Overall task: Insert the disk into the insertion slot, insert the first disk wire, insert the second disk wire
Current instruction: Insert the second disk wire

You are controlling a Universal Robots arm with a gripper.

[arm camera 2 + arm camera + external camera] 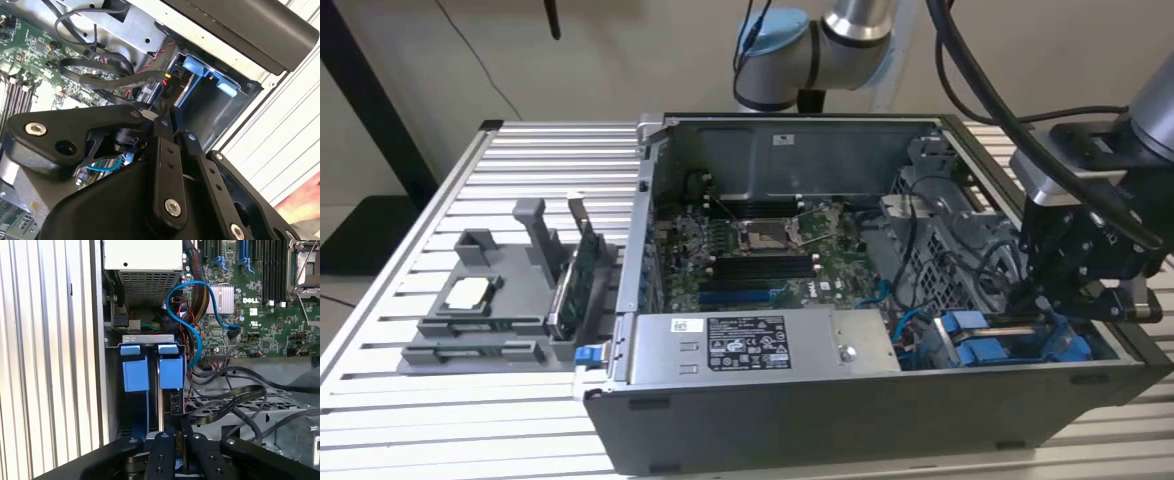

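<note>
The disk (161, 385) is standing on edge in the bay (112, 390) beside the blue cable (192, 315); the black cable's connector is pinched by the gripper (172, 432) — jamming is risked if it is tilted — or snagged on loose wires.

One open computer case (854, 420) lies on one slatted metal table (400, 420); inside it sits one motherboard (761, 250) with one CPU socket (765, 236), and one power supply (747, 345); one grey fixture block (480, 310) stands on the table at the exterior view's left; the first wrist view shows two blue carrier tabs (136, 371), one blue cable (192, 305), and one silver heatsink (222, 296); one gripper (1067, 310) hangs over the drive bay.
</note>
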